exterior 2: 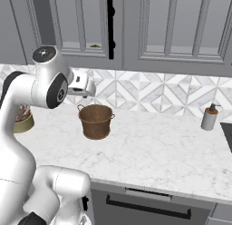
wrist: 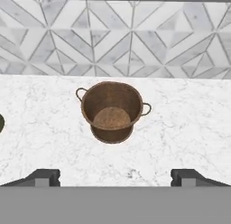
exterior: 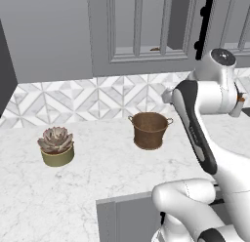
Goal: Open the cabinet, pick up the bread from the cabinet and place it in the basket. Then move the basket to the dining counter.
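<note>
Marble-patterned white counter [exterior: 97, 187]: ran the width of both base views, backed by a tiled wall [exterior 2: 149, 90] of grey and white diamond pattern.

Cabinet [exterior: 146, 31]: grey wall unit with recessed-panel doors, mounted above the tiles. One door carried a long vertical black bar handle [exterior 2: 110, 26] and stood closed, the interior showing only through its glass panes.

Bread [exterior 2: 95, 46]: a small brown lump lay on the cabinet shelf behind the closed door's glass panes, just beside the handle's lower end. Too small to make out further.

Basket [wrist: 112, 111]: brown, bucket-shaped, two small loop handles, upright on the counter below the cabinet, near the tiled wall. The hand view looked down into it; only its round woven floor showed inside.

Potted succulent [exterior: 56, 146]: pink rosette in an olive pot, on the counter well to the left of the basket.

Soap dispenser [exterior 2: 209, 117]: small grey pump bottle, on the counter well to the right of the basket.

Gripper [wrist: 115, 177]: hung above and short of the basket, fingers [wrist: 45, 177] spread wide apart, nothing between them.
</note>
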Available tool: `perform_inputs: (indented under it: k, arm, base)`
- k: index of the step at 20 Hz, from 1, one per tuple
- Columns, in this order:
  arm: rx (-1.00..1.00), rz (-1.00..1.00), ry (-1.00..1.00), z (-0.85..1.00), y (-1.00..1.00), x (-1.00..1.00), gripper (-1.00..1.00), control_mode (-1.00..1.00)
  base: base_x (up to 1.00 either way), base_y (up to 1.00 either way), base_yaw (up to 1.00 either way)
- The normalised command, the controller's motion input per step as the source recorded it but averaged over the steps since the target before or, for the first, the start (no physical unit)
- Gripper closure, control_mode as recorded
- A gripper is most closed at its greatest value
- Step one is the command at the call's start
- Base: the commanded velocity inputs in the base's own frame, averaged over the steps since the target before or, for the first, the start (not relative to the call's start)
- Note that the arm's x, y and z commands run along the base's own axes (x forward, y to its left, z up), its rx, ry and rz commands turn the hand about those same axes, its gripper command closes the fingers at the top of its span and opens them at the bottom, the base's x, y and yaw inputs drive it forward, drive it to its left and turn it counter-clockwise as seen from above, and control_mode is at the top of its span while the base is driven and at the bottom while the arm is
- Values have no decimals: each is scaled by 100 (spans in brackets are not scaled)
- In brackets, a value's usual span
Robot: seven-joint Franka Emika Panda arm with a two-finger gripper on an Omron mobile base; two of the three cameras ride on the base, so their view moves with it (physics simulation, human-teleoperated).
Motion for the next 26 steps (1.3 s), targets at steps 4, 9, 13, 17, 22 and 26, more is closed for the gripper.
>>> perform_inputs:
  k: [4, 9, 13, 17, 22, 26]
  arm:
    - [0, -7, -8, 80, -44, 0, -100, -100]
    - [0, -5, -11, 67, -41, 4, -100, -100]
    - [0, -2, -20, 64, -48, 1, -100, -100]
    - [0, 0, -26, 51, -37, 4, -100, -100]
    - [0, 0, -19, 45, -22, 18, -100, -100]
    - [0, 0, 0, 46, -12, 31, -100, -100]
  base:
    - [0, 0, 0]
    - [0, 0, 0]
    - [0, 0, 0]
    - [0, 0, 0]
    - [0, 0, 0]
    - [0, 0, 0]
